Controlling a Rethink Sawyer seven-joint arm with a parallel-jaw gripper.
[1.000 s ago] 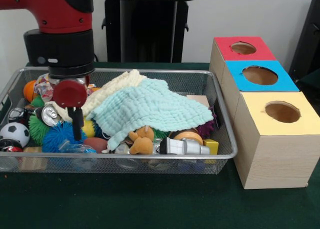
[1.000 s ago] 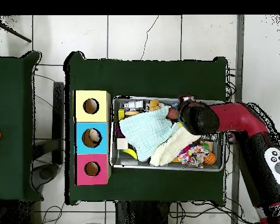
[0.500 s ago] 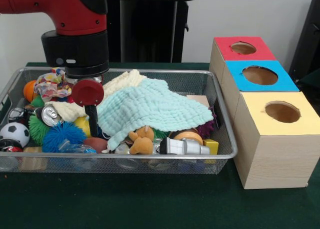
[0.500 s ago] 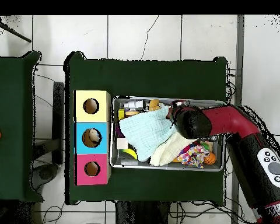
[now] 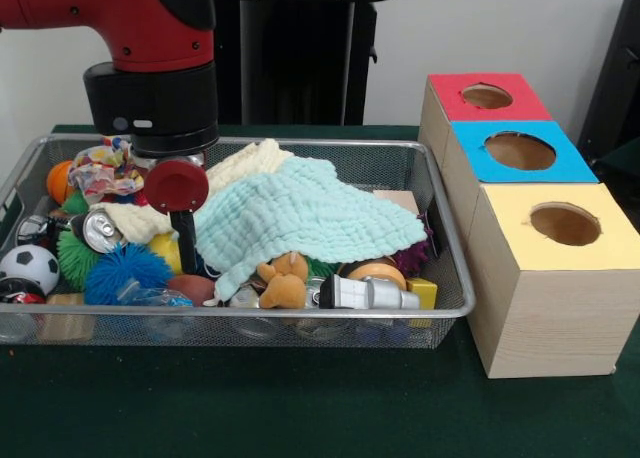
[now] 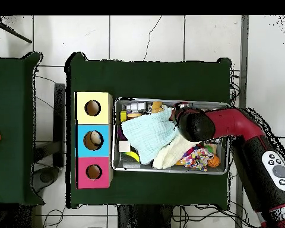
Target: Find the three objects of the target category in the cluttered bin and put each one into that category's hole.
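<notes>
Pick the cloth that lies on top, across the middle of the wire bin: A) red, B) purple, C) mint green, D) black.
C: a mint green cloth drapes over the toys in the middle of the bin, partly over a cream cloth.

You have a dark green surface [image 5: 300, 408] carrying two things: a wire mesh bin [image 5: 440, 228] at nine o'clock and a three-hole wooden box [image 5: 545, 308] at three o'clock, just beside it.
</notes>
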